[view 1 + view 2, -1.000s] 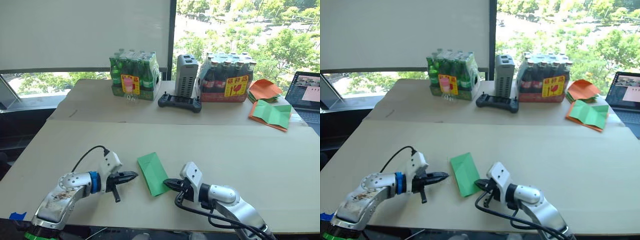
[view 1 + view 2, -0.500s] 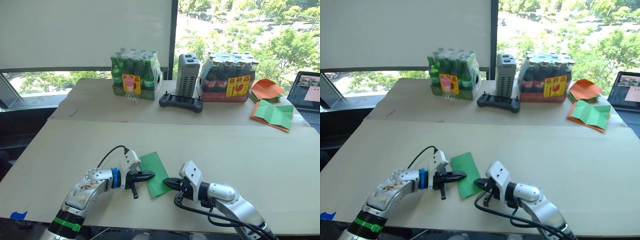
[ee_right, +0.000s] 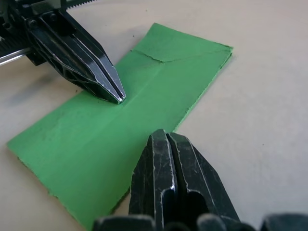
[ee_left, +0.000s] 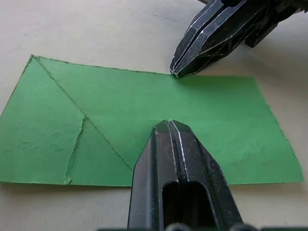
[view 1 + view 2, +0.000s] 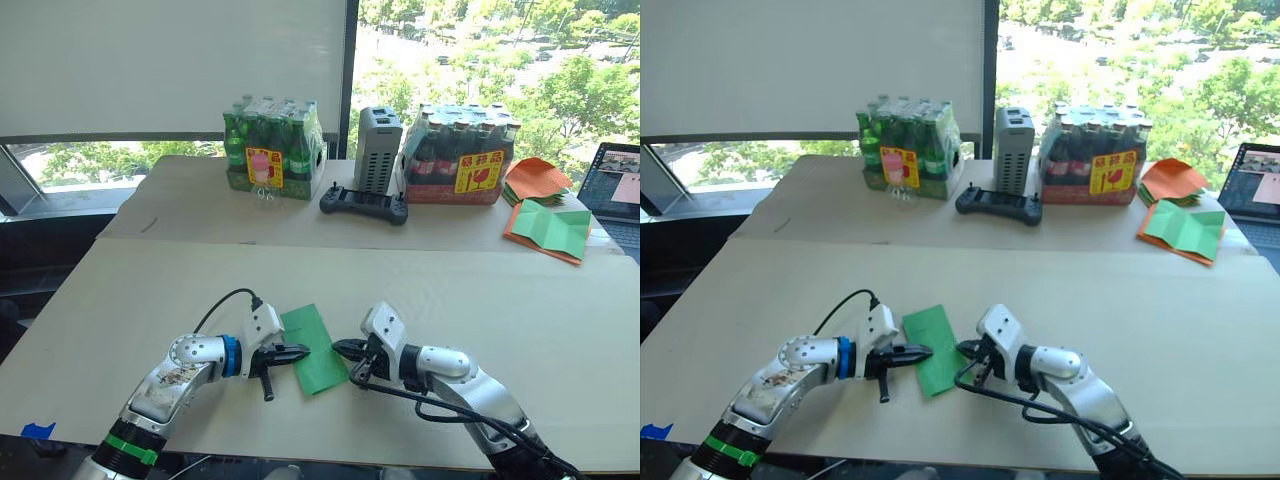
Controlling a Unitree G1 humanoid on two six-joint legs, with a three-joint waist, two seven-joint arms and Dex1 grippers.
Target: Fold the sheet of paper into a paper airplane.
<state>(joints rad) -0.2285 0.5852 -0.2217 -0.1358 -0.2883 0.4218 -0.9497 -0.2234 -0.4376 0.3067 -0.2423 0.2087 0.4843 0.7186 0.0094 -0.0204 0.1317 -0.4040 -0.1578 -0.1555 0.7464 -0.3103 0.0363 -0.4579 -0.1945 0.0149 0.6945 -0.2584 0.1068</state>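
The sheet of paper (image 5: 317, 347) is lying flat on the pale bench (image 5: 520, 300), folded into a long narrow strip, directly between the two hands. The left hand (image 5: 302, 351) is pointing at it from one long side with its black fingers pressed together, the tip resting over the green surface. The right hand (image 5: 340, 347) is facing it from the opposite long edge, fingers likewise pressed together, its tip sitting right at that edge.

The left wrist view is showing what the head views are not: diagonal crease lines meeting near one end of the paper (image 4: 120, 120), slightly ragged folded edges, and the right hand's tip (image 4: 176, 72) touching the far long edge. The right wrist view is giving a lengthwise fold running down the strip (image 3: 125, 125) and the left hand's tip (image 3: 119, 97) pressing down near that fold. The paper is looking thin, matte and bright green; the fingers are ribbed black plastic tapering to narrow points.

Far beyond both hands, the head views are showing a shrink-wrapped pack of green bottles (image 5: 271, 150), a grey boxy device (image 5: 377, 150), a black controller (image 5: 364, 204), and a pack of dark bottles (image 5: 460, 155). Off beyond the right hand, orange sheets (image 5: 532, 177) and a green sheet backed by orange (image 5: 547, 229) are lying beside a laptop (image 5: 615, 190)
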